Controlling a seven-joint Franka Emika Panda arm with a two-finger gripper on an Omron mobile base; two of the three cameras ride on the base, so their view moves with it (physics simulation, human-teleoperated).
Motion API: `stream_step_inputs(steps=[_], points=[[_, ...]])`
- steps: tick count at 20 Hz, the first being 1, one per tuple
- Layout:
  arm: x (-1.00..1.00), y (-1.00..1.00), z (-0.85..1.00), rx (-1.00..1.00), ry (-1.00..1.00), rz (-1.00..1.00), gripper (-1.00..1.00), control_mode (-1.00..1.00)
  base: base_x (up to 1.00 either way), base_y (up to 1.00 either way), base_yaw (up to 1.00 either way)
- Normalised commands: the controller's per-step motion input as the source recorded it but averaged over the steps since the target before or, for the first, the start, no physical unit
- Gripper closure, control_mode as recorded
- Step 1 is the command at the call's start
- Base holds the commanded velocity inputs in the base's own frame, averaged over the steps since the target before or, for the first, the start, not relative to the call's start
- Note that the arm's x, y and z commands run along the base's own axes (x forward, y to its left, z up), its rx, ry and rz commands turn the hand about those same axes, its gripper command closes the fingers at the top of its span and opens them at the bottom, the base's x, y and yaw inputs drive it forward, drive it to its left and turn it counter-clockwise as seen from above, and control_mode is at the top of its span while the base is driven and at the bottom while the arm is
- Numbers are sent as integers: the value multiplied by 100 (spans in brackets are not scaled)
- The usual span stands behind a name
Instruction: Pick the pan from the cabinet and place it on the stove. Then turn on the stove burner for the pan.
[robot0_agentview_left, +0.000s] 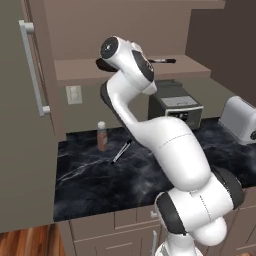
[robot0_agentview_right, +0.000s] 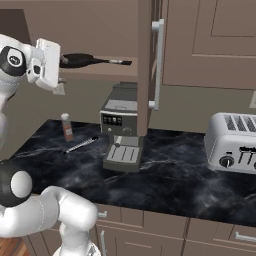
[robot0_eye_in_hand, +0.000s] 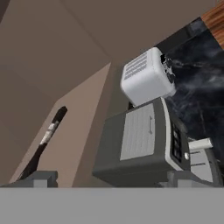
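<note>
Nearest the hand camera, the gripper has its two dark fingertips spread wide with nothing between them, pointing into the open cabinet above a grey coffee machine. On the cabinet's bottom shelf lies the pan, shallow and black, its long thin handle marked partway by a pale band, ending in a black tip and reaching out along the shelf toward the open door; only that handle shows past the left fingertip. Below, on the black marble counter, stand a small brown bottle and a white toaster.
</note>
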Motion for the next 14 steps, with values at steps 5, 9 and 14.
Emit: stream_step_inputs(steps=[5,9,14], points=[[34,-42,0,-1,6,0,-100,-100,0,0,0],[48,-34,0,0,5,0,-100,-100,0,0,0],[53,-29,0,0,1,0,-100,-100,0,0,0]])
